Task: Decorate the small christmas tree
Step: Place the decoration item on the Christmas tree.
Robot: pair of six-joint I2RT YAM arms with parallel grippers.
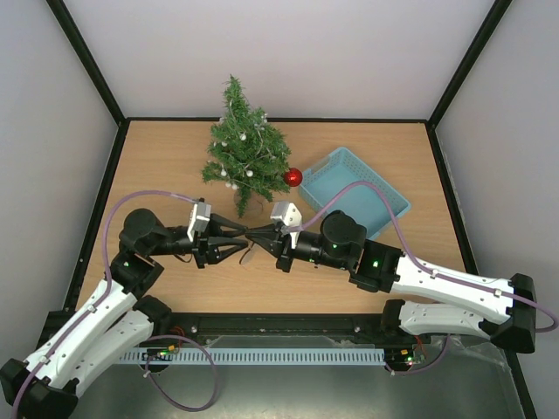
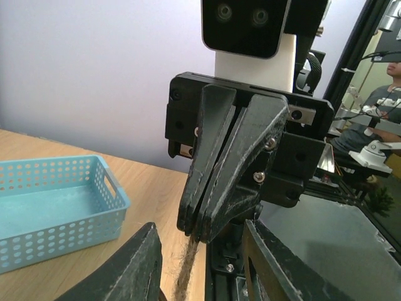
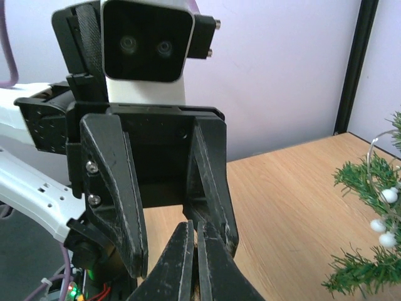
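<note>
Tree: small christmas tree [image 1: 243,153] stands upright at back centre of the bench [image 1: 175,175].
Done: white bead garland [image 1: 249,172] is on the branches; red bauble [image 1: 293,177] at the right edge, hung or resting unclear.
Remaining: brown strand [image 2: 185,276] to place.
Right end effector [image 2: 191,226]: pressed together, pinching the strand.
Left end effector [image 1: 246,240]: spread around it.
Hidden: strand's length and type.

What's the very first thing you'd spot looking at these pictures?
The two robot arms meet nose to nose mid-table: the right end effector is shut on a thin brown string, with the left end effector open around its tip. Just behind them stands the small christmas tree with white beads and a shiny red ball at its lower right. An empty blue basket sits to the right.
</note>
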